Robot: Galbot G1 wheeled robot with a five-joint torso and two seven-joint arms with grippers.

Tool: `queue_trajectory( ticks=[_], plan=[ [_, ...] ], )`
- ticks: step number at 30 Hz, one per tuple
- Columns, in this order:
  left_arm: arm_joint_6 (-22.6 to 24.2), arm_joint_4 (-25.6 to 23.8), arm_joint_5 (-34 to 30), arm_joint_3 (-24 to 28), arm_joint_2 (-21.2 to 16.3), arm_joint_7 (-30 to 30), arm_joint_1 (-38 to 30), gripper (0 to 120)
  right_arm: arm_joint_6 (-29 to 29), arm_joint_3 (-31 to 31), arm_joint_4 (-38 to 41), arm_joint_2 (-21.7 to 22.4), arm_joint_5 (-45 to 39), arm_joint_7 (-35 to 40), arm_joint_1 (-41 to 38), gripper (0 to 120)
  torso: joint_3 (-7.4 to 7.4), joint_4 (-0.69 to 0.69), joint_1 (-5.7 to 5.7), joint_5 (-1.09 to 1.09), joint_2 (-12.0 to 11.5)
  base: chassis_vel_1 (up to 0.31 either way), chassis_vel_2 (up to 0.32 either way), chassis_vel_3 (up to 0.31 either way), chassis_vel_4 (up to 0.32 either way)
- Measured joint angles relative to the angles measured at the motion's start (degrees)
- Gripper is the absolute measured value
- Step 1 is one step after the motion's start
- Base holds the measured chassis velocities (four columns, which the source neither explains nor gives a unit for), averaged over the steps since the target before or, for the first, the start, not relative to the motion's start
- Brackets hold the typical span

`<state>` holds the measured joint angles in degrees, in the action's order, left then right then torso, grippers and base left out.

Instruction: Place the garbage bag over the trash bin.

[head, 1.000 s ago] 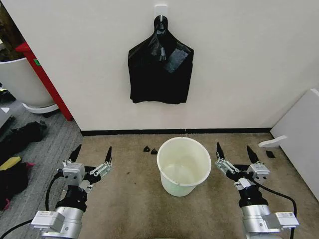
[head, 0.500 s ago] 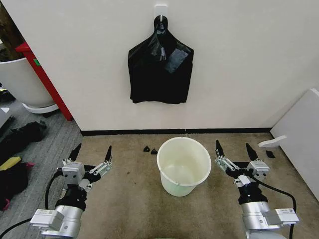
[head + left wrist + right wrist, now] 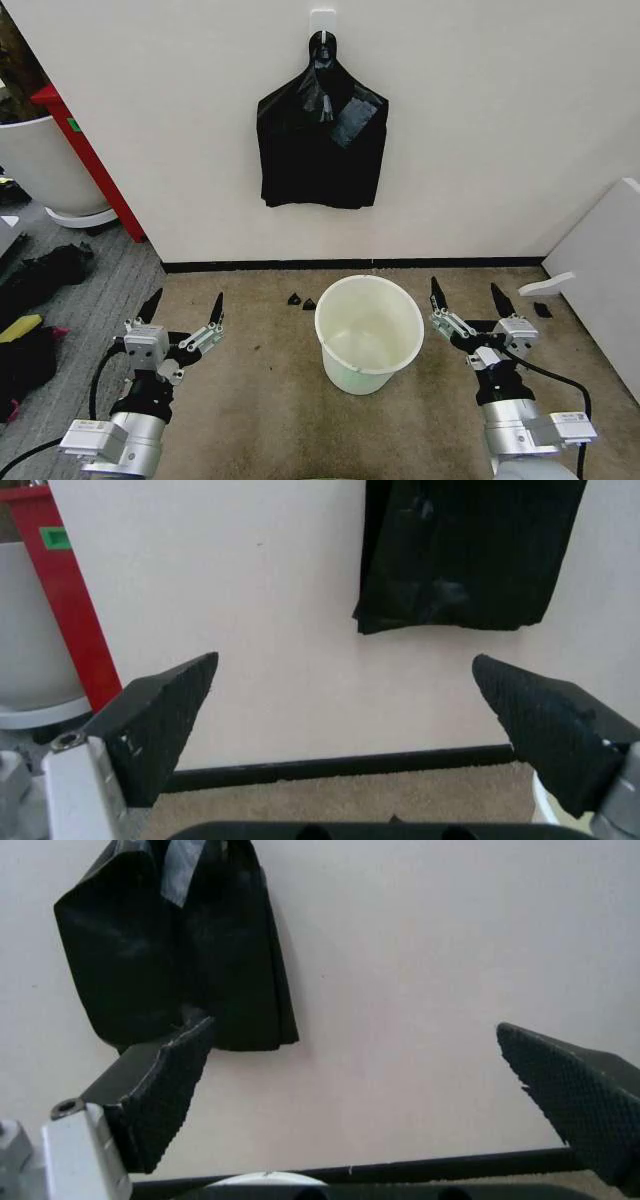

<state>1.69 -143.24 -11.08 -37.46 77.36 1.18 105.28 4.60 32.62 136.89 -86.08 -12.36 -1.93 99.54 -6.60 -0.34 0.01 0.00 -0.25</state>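
Starting from scratch, we hold left gripper (image 3: 183, 313) and right gripper (image 3: 467, 302) fingers wide and empty beside the bare trash bin (image 3: 369, 333) on the floor (image 3: 260, 400), bags (image 3: 322, 140) on the wall hook.

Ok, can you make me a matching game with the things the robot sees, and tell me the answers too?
Things:
1. bunch of glossy black plastic bags
2. round cream-white plastic bucket
3. left gripper
4. red post

Places or states:
A. on the brown carpet between the two grippers
B. leaning by the wall near a big white pot
C. hanging from a hook on the white wall
D. open and empty, left of the bucket

Pairs: 1-C, 2-A, 3-D, 4-B
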Motion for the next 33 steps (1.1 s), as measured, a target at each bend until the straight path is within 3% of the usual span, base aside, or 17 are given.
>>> queue_trajectory(
  ticks=[33],
  plan=[
    [-0.2,0.0,-1.3,0.0,-0.7,0.6,-0.2,100,-1.1,-1.4,0.4,1.6,-2.7,0.6,-2.8,100,0.0,0.0,0.0,0.0,0.0,0.0,0.0,0.0,0.0]
  ],
)
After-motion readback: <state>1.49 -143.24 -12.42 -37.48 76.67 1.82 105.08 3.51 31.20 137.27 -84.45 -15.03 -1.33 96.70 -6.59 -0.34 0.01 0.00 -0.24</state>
